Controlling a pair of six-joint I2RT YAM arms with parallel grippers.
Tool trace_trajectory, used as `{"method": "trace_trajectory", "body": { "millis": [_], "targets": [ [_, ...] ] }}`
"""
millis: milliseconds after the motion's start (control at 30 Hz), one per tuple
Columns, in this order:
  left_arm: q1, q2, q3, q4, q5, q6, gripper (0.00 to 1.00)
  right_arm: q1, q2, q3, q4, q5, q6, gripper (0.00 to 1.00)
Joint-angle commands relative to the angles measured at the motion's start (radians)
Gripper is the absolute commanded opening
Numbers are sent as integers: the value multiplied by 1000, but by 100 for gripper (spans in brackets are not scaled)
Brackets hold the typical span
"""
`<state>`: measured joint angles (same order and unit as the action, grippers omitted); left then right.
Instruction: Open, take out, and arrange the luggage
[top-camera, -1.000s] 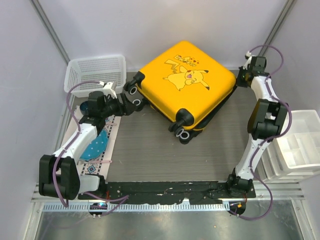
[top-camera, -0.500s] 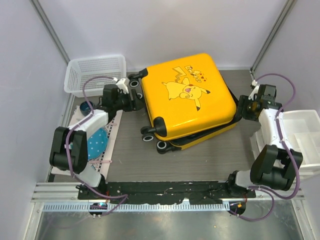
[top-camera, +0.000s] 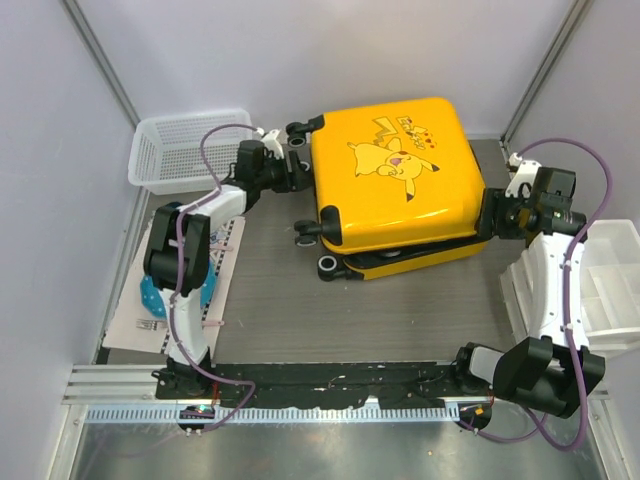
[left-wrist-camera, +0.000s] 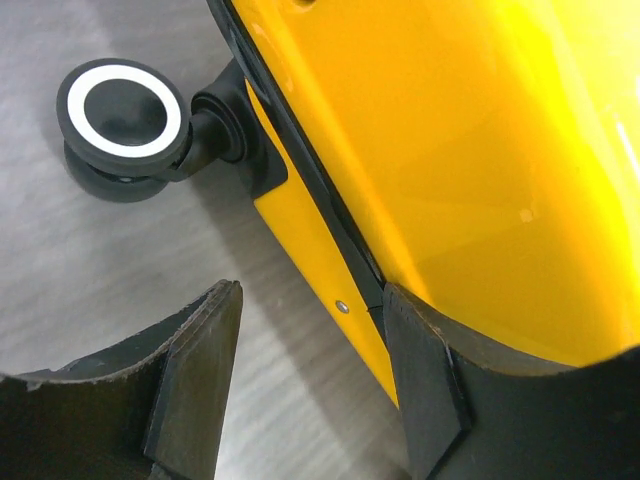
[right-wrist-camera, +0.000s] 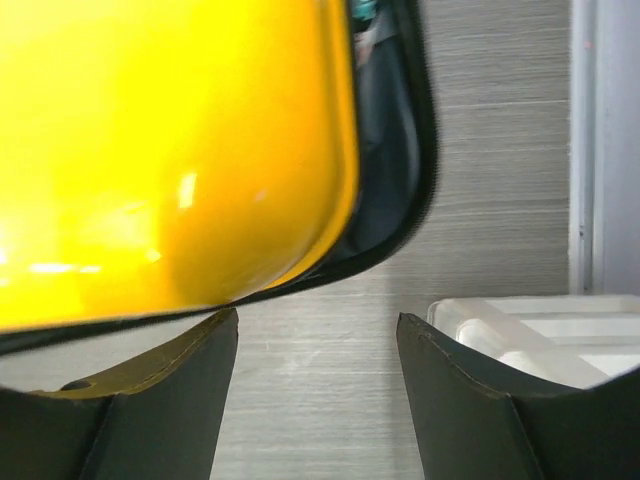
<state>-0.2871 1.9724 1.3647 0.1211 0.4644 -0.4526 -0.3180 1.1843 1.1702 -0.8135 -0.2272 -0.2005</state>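
Observation:
The luggage, a yellow hard-shell suitcase with a Pikachu print, lies flat at the back middle of the table, its upper shell sitting skewed over the lower one. My left gripper is at its left side among the black wheels. In the left wrist view the gripper is open, with the luggage edge beside the right finger and a wheel ahead. My right gripper is at the right corner. It is open over bare table, the luggage just ahead with dark lining showing.
A white mesh basket stands at the back left. White drawer bins stand at the right edge and show beside my right finger. A patterned mat with a blue item lies at the left.
The luggage has swung round and slid toward the back right. My left arm stretched after it along the wheel side. My right gripper came forward along the right edge and opened.

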Motion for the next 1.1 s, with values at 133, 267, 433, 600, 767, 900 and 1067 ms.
{"method": "trace_trajectory", "body": {
  "millis": [133,267,433,600,767,900,1067],
  "targets": [
    [-89,221,307,109,161,-30,62,-23,-45,14,-101,-63,-163,62],
    [-101,206,291,170,146,-77,62,-26,-18,37,-130,-194,-175,56],
    [-145,233,462,-55,125,60,60,-26,-51,-81,-62,-294,-203,46],
    [-156,289,557,-98,132,5,62,-12,-121,-208,-38,-331,-324,39],
    [-123,191,482,-72,139,55,64,0,-152,-257,-47,-350,-401,35],
    [-51,13,256,8,71,5,63,7,-170,-297,-61,-350,-490,31],
    [-20,-142,27,-154,34,113,61,19,-198,-379,-30,-340,-548,23]
  ]
}}
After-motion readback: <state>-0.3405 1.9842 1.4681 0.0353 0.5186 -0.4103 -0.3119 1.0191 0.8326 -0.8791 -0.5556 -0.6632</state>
